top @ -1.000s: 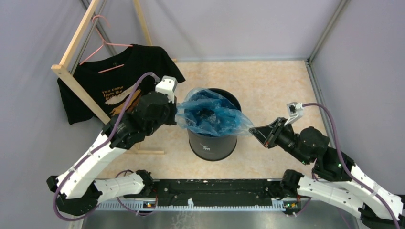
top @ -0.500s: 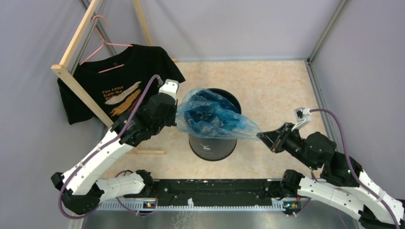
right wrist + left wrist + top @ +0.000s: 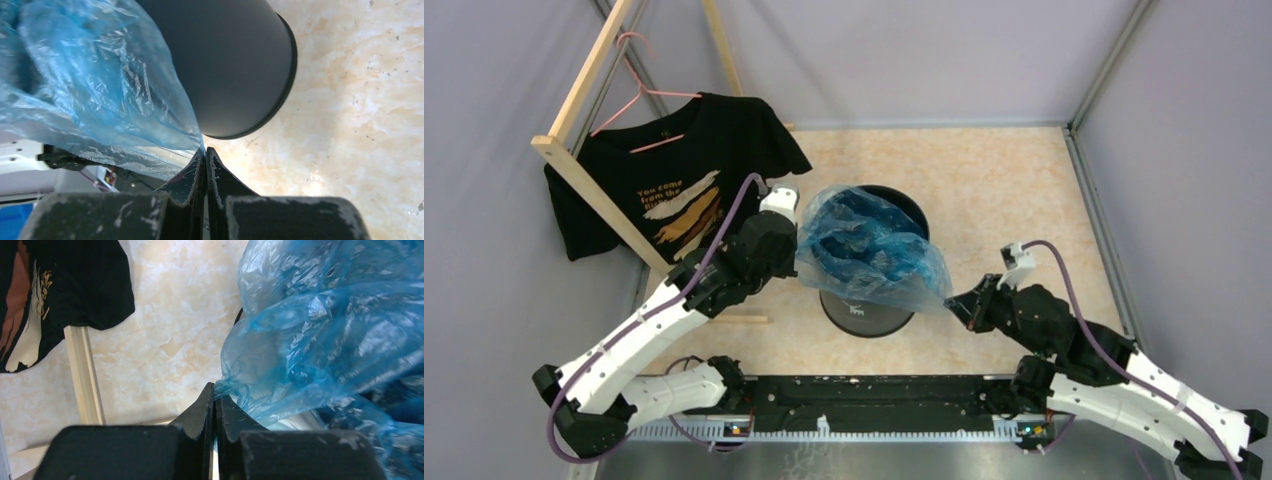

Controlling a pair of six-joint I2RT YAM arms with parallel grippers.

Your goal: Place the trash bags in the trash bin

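The light-blue crinkly trash bag (image 3: 869, 250) lies bunched over the mouth of the dark round trash bin (image 3: 864, 315) and drapes down its front right side. My left gripper (image 3: 794, 255) is at the bin's left rim, shut on the bag's left edge. In the left wrist view the gripper (image 3: 215, 396) pinches a twisted bit of the bag (image 3: 325, 330) at its tips. My right gripper (image 3: 956, 302) sits low at the bin's right, shut on the bag's stretched corner. The right wrist view shows that gripper (image 3: 204, 150), the bag (image 3: 100, 85) and the bin (image 3: 235, 65).
A black T-shirt (image 3: 674, 180) hangs on a pink hanger (image 3: 639, 95) from a wooden rack (image 3: 584, 170) at the back left. The rack's foot (image 3: 85, 375) lies on the floor close to my left gripper. Grey walls enclose the marbled floor (image 3: 1004, 190).
My right gripper has moved down, drawing the bag's right corner down over the rim. The left gripper has moved slightly down at the bin's left rim.
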